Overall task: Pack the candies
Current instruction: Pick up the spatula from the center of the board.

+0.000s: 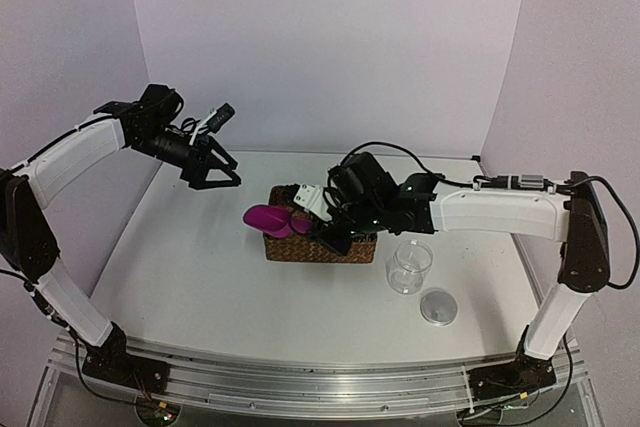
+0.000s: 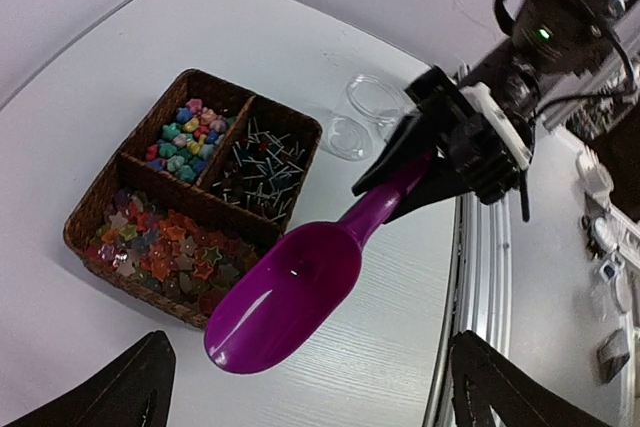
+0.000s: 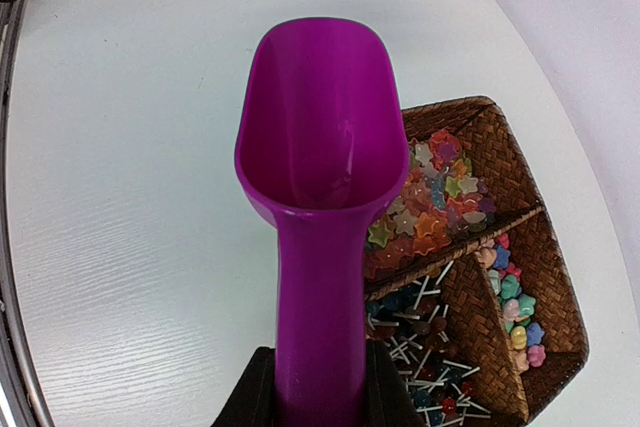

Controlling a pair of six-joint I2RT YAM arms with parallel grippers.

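A brown wicker basket (image 1: pixel 345 250) with three compartments holds the candies: mixed-colour star sweets (image 3: pixel 430 202), pastel sweets (image 3: pixel 512 299) and small lollipops (image 3: pixel 420 339). My right gripper (image 3: pixel 320 387) is shut on the handle of the magenta scoop (image 3: pixel 315 127). The scoop's bowl is empty and hangs over the table beside the star compartment. In the top view the scoop (image 1: pixel 268 218) juts left from the right gripper (image 1: pixel 308 225) above the basket. My left gripper (image 1: pixel 215 175) is open and empty, raised high at the back left, looking down on the scoop (image 2: pixel 290 292) and basket (image 2: pixel 95 209).
A clear jar (image 1: pixel 409 267) stands right of the basket, with its round lid (image 1: pixel 438 305) lying nearer the front edge. The jar also shows in the left wrist view. White walls close the back and sides.
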